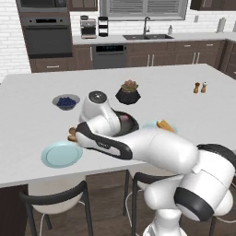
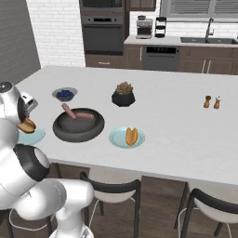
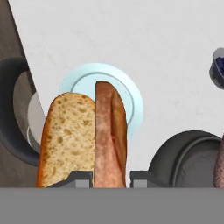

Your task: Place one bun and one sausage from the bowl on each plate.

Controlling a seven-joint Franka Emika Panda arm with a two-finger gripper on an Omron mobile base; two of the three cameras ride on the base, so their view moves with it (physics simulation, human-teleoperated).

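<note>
Two plates: one (image 2: 122, 138) carries a bun (image 2: 132, 136), the other (image 3: 131, 94) lies bare beneath the gripper (image 3: 111, 178), which is clamped on a second bun (image 3: 68, 135). Two sausages (image 2: 85, 115) lie in the bowl (image 2: 78, 128). The arm hides much of the tabletop (image 1: 184, 108) in the left base view.

Golden-tan bun (image 3: 70, 135), pale blue-teal plate (image 3: 133, 98), dark grey-black bowl (image 2: 78, 125), reddish-brown sausages (image 2: 76, 113).

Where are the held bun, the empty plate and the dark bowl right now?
bun (image 3: 65, 135): hand view, on its cut crumb face.
empty plate (image 1: 55, 156): left base view, on its bare centre.
bowl (image 2: 79, 132): right base view, on its front outer wall.
</note>
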